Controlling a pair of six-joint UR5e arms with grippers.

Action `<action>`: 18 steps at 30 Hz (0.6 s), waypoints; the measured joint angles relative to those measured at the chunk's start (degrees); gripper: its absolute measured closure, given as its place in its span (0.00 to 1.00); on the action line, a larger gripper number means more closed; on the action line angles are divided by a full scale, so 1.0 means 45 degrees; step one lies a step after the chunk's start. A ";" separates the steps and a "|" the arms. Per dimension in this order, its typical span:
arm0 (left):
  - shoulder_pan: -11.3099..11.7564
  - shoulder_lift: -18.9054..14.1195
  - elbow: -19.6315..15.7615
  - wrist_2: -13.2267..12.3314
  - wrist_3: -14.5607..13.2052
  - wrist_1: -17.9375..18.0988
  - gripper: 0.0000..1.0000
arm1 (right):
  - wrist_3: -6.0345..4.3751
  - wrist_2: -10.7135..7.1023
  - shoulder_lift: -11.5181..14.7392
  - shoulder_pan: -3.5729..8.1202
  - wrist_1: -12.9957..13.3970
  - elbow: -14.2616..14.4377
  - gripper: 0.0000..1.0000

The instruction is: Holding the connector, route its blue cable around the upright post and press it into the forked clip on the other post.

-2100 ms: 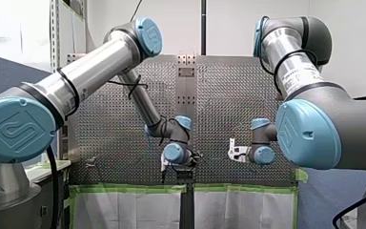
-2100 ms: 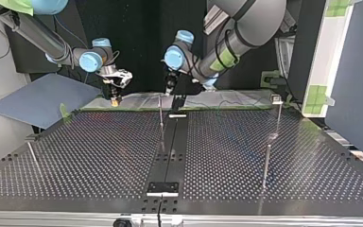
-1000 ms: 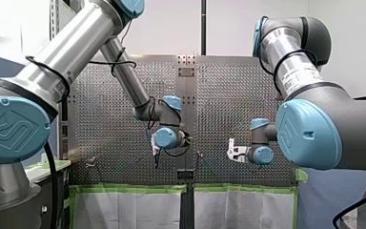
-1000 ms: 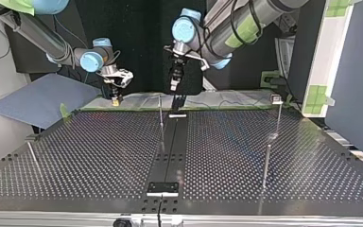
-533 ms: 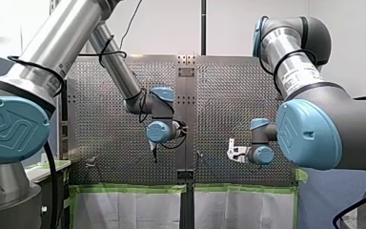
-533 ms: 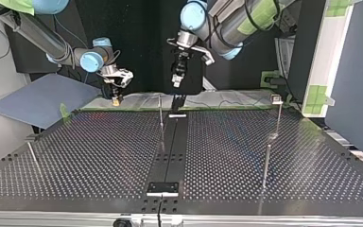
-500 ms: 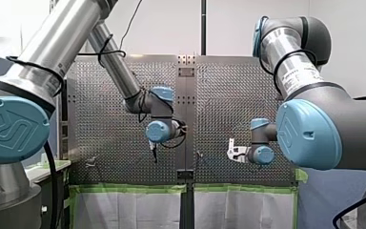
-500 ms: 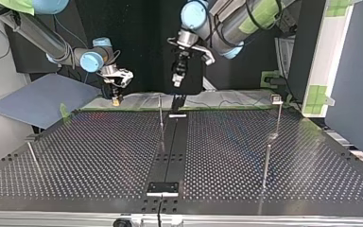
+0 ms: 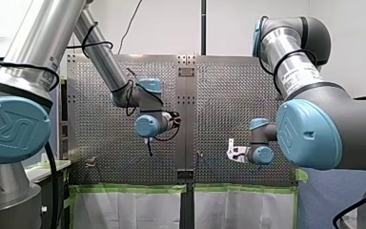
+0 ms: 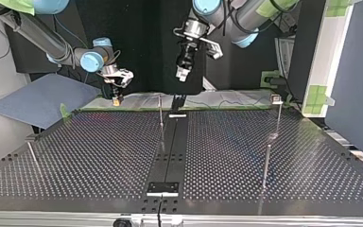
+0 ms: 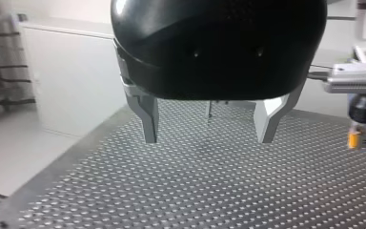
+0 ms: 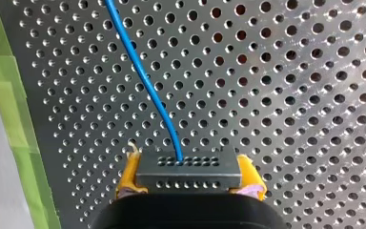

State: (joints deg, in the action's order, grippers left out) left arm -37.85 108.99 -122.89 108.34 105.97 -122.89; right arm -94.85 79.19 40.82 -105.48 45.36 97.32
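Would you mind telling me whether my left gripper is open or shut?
Open: on the left gripper the metal fingers stand apart, nothing held between them.

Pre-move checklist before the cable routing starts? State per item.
1. Connector gripped: ok, clamped between the right gripper yellow pads.
2. Blue cable seated in connector: ok, it runs ahead over the table.
3. Left gripper out of the way: ok, open, empty, above the table.
4. Cable around upright post: cannot tell, its far run is not visible.
5. Forked clip found: cannot tell, the head of the post at the top view's right is too small.
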 joint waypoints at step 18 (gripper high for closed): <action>0.0180 0.0416 -0.2132 0.0281 -0.0255 0.1158 0.00 | -0.0083 -0.0097 -0.0001 -0.0020 -0.0105 -0.0002 1.00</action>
State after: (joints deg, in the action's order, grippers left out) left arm -37.04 110.87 -132.49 109.61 104.83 -117.68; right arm -95.23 78.75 40.81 -105.57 44.89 97.32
